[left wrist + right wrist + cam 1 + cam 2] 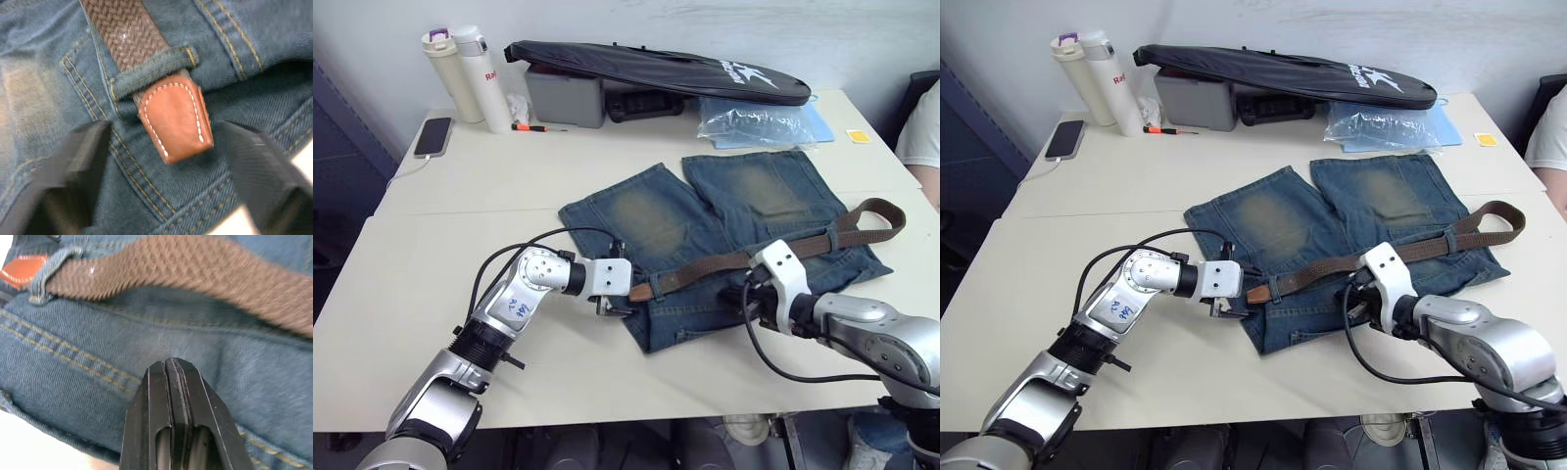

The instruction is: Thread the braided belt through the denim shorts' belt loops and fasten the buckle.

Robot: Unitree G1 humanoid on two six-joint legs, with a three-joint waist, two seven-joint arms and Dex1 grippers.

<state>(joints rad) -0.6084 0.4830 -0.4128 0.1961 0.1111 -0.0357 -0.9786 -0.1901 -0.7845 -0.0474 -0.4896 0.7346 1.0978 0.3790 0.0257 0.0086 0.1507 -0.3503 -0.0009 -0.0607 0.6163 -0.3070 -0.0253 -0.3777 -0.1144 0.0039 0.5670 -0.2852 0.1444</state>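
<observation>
On the white bottle point(484, 73), red letters read "Ra".

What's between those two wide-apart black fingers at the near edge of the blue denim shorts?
The braided brown belt's tan leather tip, poking out of a denim belt loop, lies between the left gripper's open fingers, untouched; the left wrist view shows it.
</observation>
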